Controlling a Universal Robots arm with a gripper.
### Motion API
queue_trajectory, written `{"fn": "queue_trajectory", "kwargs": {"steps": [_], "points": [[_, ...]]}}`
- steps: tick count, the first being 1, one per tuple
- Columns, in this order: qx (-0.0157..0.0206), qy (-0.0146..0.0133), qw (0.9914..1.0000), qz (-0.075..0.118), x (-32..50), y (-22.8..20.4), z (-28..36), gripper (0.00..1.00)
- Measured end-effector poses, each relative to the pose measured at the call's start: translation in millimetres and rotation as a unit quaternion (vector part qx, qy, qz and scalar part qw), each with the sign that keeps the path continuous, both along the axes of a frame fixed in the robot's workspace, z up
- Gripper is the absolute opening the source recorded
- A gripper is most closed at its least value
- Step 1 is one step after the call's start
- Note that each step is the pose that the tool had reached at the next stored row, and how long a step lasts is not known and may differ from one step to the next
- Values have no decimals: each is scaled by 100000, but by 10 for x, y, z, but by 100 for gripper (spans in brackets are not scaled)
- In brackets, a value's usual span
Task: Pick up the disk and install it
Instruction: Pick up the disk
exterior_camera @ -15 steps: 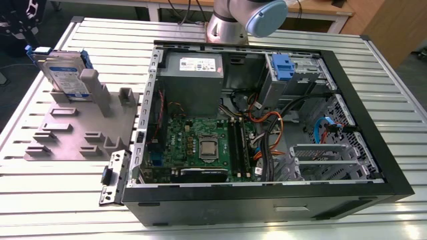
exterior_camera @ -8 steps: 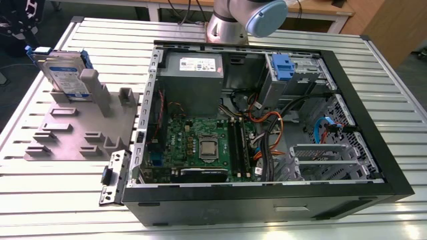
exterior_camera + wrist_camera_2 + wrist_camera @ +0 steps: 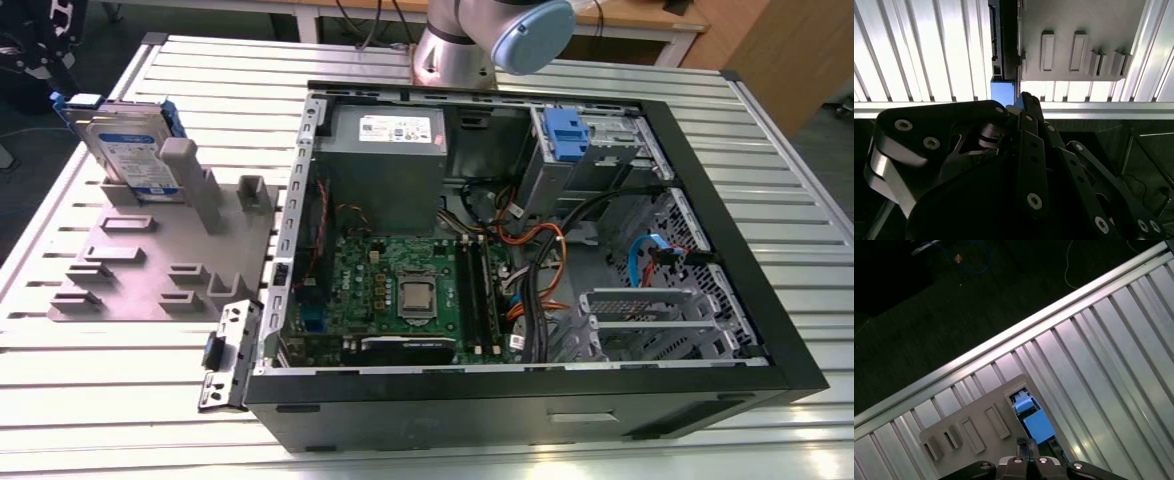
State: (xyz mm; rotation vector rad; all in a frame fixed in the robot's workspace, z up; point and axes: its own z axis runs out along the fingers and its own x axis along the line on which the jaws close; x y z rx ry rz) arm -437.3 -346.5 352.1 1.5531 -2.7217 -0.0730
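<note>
The disk (image 3: 131, 145), silver with a white-and-blue label and a blue carrier frame, stands on edge in a grey slotted holder (image 3: 147, 270) at the exterior view's left, outside the computer case. Both wrist views look down on it from above. Its blue frame (image 3: 1003, 90) shows beside the holder (image 3: 1079, 30) in the second wrist view. In the first wrist view the blue frame (image 3: 1036, 422) lies just past my gripper (image 3: 1026, 444). My gripper (image 3: 1026, 100) is shut with its fingers pressed together and nothing between them, just above the disk.
An open black computer case (image 3: 534, 395) lies on the ribbed metal table (image 3: 801, 200), with the motherboard, cables and a grey power supply (image 3: 383, 160) inside. A metal drive cage with a blue tab (image 3: 567, 135) sits at its far corner. The arm's base (image 3: 461, 50) rises behind the case.
</note>
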Motion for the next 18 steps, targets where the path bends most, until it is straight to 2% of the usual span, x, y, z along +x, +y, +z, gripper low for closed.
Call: {"fn": "queue_trajectory", "kwargs": {"steps": [8,11,14,18], "points": [[2,-2,100000,297,0,0,0,11],[4,-10,99980,1978,0,0,-2,11],[2,-5,99900,4480,0,0,-3,11],[3,-4,99697,7783,0,0,-6,11]]}}
